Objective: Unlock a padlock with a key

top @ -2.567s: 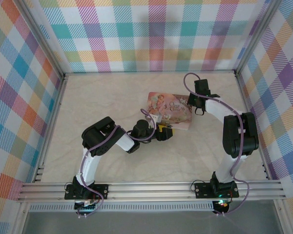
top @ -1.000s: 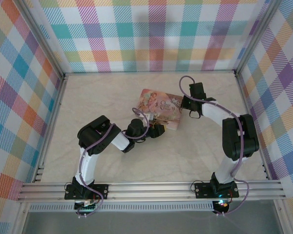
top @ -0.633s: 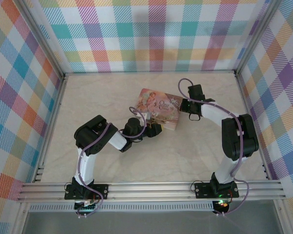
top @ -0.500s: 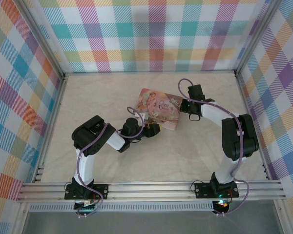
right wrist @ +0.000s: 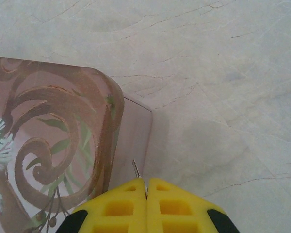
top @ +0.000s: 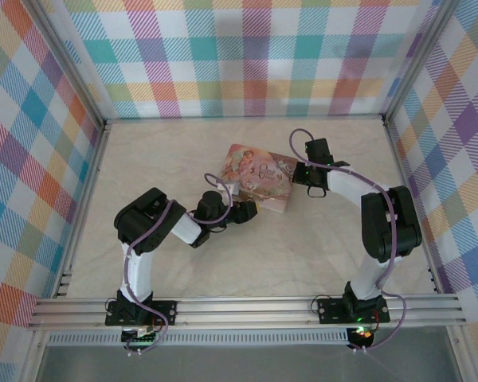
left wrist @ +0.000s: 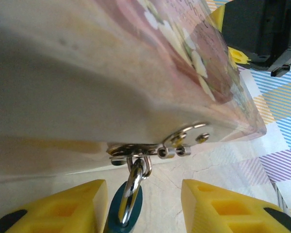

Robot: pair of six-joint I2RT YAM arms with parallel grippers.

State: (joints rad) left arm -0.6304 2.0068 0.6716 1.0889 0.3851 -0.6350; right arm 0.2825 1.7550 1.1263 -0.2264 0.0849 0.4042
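Observation:
The padlock (left wrist: 127, 204) has a teal body and a silver shackle. It hangs from the metal hasp (left wrist: 157, 148) on the front of the pink tin (top: 259, 177). My left gripper (left wrist: 144, 206) is open around it; the padlock lies close against the left finger (left wrist: 72, 206), well apart from the right finger (left wrist: 223, 204). In the top view the left gripper (top: 243, 211) sits at the tin's near-left corner. My right gripper (right wrist: 146, 187) is shut on the key (right wrist: 136, 169), whose thin tip sticks out beside the tin's side wall (right wrist: 131, 141). The right gripper (top: 299, 171) is at the tin's right end.
The tin lies tilted in the middle of the pale table (top: 327, 247). Checked walls (top: 255, 56) enclose the back and both sides. An aluminium rail (top: 247, 309) runs along the near edge at the arm bases.
The left arm has drawn back to the left, its gripper sliding left along the tin's near side. The tin and right gripper shifted slightly left. The left jaws have narrowed a little.

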